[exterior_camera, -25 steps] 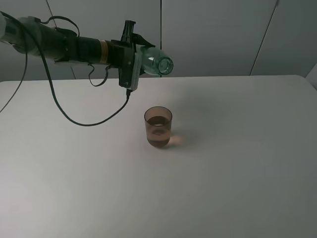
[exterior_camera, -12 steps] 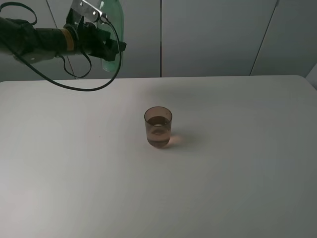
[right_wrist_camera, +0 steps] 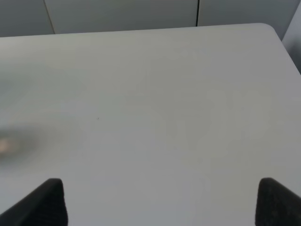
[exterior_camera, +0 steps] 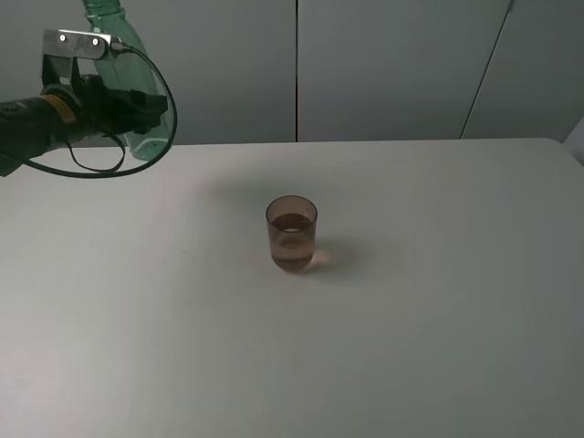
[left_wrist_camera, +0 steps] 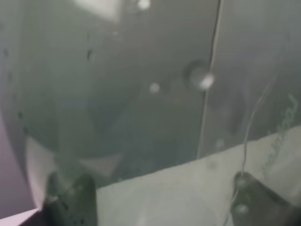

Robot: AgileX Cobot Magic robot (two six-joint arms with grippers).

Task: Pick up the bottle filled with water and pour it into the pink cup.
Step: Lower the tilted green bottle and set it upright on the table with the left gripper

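While the L gripper [exterior_camera: 128,109] clamps the bottle [exterior_camera: 151,137] neck-up above the far-left corner of the table [exterior_camera: 438,319], the pink cup [exterior_camera: 292,234] stands nr the centre, well apart from every edge & the bottle, w/ the R gripper [right_wrist_camera: 160,190] spread wide.

The bottle's [left_wrist_camera: 141,94] green see-through wall fills the left wrist view, dotted with water droplets. It sits clamped in the left gripper [left_wrist_camera: 160,202], one dark fingertip [left_wrist_camera: 70,200] on either side. Through the plastic show a pale counter [left_wrist_camera: 197,179] and a grey wall seam [left_wrist_camera: 211,80].
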